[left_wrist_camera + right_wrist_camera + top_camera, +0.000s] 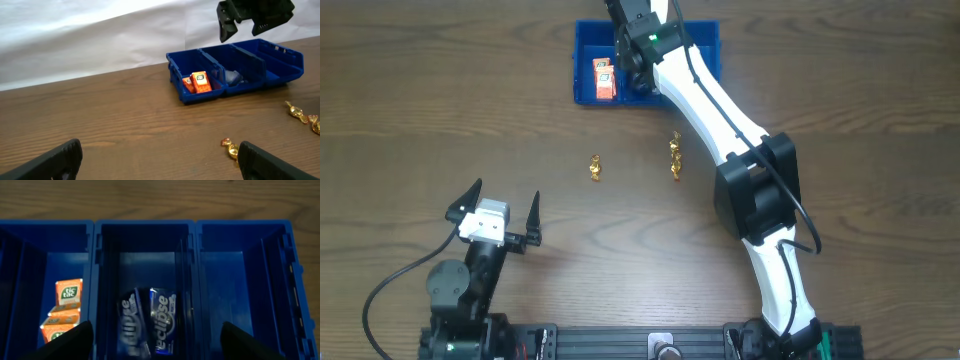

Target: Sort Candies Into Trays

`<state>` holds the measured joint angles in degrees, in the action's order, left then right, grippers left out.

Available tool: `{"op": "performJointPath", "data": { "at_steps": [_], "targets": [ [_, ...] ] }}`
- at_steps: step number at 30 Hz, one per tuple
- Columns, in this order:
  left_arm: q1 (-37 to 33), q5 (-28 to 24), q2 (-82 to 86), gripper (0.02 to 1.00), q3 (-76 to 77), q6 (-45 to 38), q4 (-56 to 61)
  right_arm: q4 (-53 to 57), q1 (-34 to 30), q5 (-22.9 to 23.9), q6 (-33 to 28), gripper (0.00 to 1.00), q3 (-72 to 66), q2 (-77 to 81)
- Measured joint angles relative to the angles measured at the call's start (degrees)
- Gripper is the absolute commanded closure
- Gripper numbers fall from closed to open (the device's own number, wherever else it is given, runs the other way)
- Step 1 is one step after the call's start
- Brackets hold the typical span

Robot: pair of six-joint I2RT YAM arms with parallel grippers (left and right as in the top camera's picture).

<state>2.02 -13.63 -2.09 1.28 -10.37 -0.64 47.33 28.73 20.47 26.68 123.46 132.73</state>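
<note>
— Anything held in the right gripper [155, 327]?
— Nothing. Spread wide, hanging over the middle bay of the blue plastic three-bay tray [580, 70], above the dark blue gum packs [162, 312]. Orange candy boxes [67, 292] on one side of them, bare bay [227, 290] on the other.
— And the left gripper [505, 192]?
— Wide too, empty, well above the wooden table [840, 130], well in front of the tray.
— Left to sort?
— Three gold-wrapped candies: a single gold candy [596, 168] in front of the tray's orange end, a gold pair [675, 158] nearer its bare end, strung end to end, pointing away from the tray's front wall.
— Nearer arm?
— Probably the left for the single one, lying between tray and left gripper, ahead of the fingers and off to one side. Probably the right for the pair, back from the tray toward that arm's base.
</note>
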Motion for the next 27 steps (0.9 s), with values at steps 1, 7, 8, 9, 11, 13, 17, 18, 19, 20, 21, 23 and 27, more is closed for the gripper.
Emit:
{"op": "performJointPath", "data": {
  "at_steps": [1,7,8,9,11,13,17,18,19,20,21,23,27],
  "targets": [
    [0.0,0.0,0.0,0.023,0.0,0.0,0.0,0.55,0.0,0.04,-0.02,0.145,0.0,0.0],
    [0.0,0.0,0.0,0.02,0.0,0.0,0.0,5.7,0.5,0.17,-0.02,0.121,-0.02,-1.25],
    [0.0,0.0,0.0,0.023,0.0,0.0,0.0,7.19,0.98,0.2,0.0,0.121,-0.07,-2.27],
    [0.0,0.0,0.0,0.023,0.0,0.0,0.0,8.52,1.68,0.15,0.07,0.119,-0.11,-3.58],
    [0.0,0.0,0.0,0.02,0.0,0.0,0.0,11.87,3.45,0.07,0.55,0.119,-0.09,-6.49],
    [0.0,0.0,0.0,0.02,0.0,0.0,0.0,16.0,5.99,-0.15,1.7,0.117,-0.04,-9.81],
    [0.0,0.0,0.0,0.02,0.02,-0.02,0.0,24.33,11.37,-2.67,5.01,0.117,0.31,-14.05],
    [0.0,0.0,0.0,0.02,0.02,0.0,0.0,24.94,12.13,-3.58,5.64,0.117,0.17,-14.25],
    [0.0,0.0,0.0,0.02,0.02,0.0,0.0,25.09,12.96,-4.7,6.32,0.112,-0.26,-14.27],
    [0.0,0.0,0.0,0.02,0.02,0.0,0.0,24.96,13.62,-5.81,7.02,0.115,-1.14,-14.23],
    [0.0,0.0,0.0,0.02,0.02,0.0,0.0,24.79,14.03,-6.38,7.72,0.115,-2.19,-14.19],
    [0.0,0.0,0.0,0.02,0.02,0.0,0.0,23.98,14.99,-7.67,9.51,0.115,-5.7,-14.1],
    [0.0,0.0,0.0,0.02,0.02,-0.02,-0.02,16.39,16.65,-11.02,11.87,0.123,-14.29,-13.94]
  ]
}}
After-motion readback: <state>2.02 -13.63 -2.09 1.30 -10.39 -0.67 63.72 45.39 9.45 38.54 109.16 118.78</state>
